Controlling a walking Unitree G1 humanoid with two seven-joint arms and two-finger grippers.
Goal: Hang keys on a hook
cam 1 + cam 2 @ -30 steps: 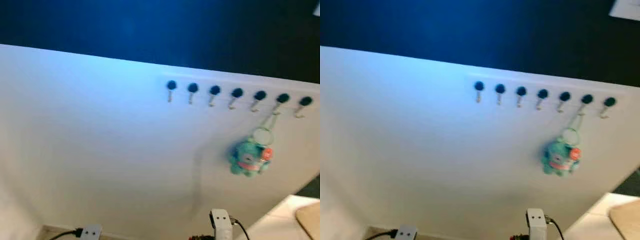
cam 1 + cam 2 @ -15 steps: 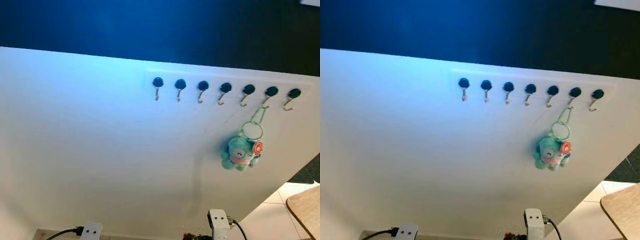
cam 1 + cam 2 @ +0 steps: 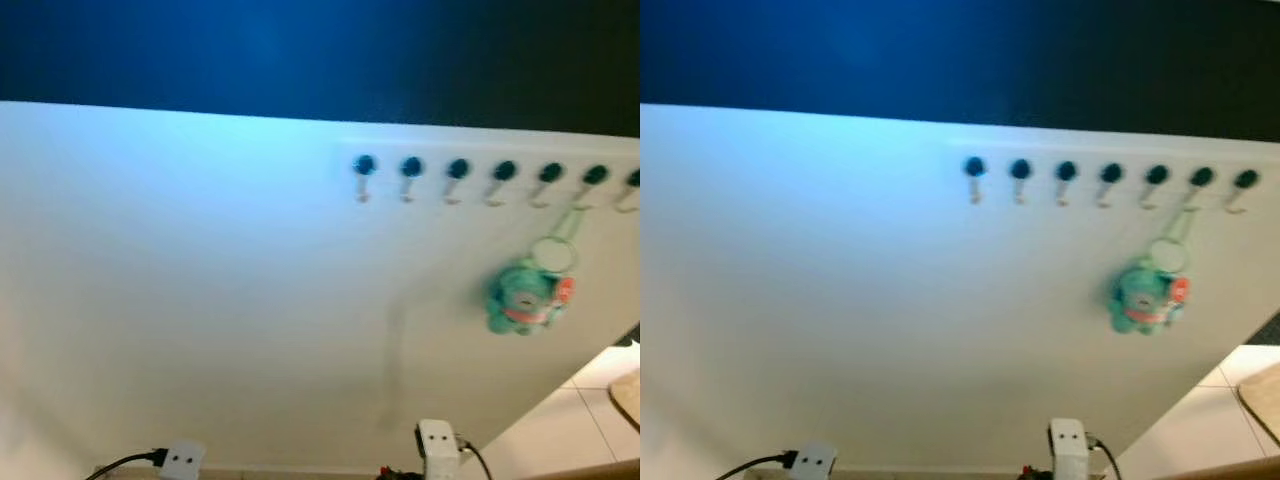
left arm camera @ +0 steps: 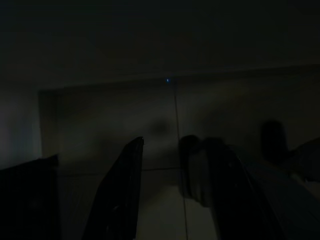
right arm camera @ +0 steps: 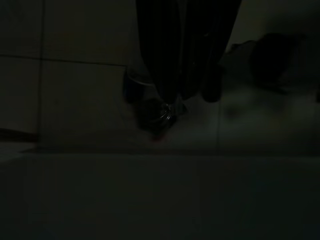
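the keys [image 3: 528, 297] hang at 3 o'clock, so both grippers' released fingers [image 4: 122, 195] are best kept lowered.

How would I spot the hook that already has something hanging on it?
Look at the white wall under the dark band, where seven dark-knobbed hooks run in a row. Count to the second from the right: unlike its bare neighbours, it carries a ring with a teal plush keychain dangling below.

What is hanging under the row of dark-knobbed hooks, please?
Under the row of dark-knobbed metal hooks, a teal plush keychain hangs by its ring and loop from the second hook from the right. Blur hides whether any keys are attached.
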